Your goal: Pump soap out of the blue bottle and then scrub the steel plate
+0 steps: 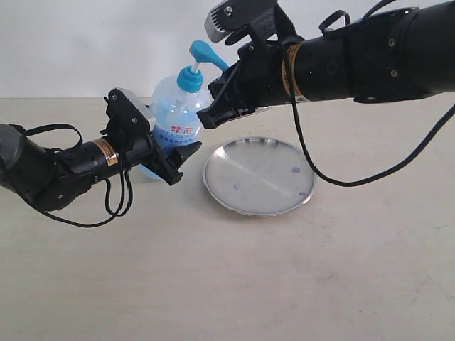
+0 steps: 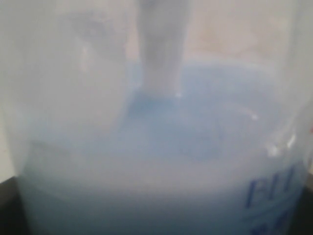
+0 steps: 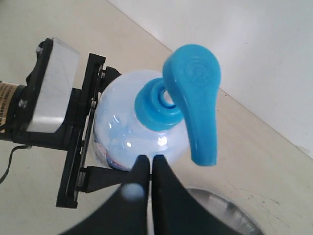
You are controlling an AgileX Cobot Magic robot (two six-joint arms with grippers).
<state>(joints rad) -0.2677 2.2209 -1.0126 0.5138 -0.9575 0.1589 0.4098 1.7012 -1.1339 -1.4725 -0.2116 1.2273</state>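
Left gripper jaws are clamped on the blue bottle, which stands on the tabletop just beside the steel plate. Right gripper jaws are together, below the pump head. An off-centre press could tip the bottle or drop soap short of the plate.

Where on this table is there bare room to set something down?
Free: the beige tabletop nearer the exterior camera than the round steel plate. Crowded: around the clear blue-pump bottle, where the left gripper and right gripper sit.
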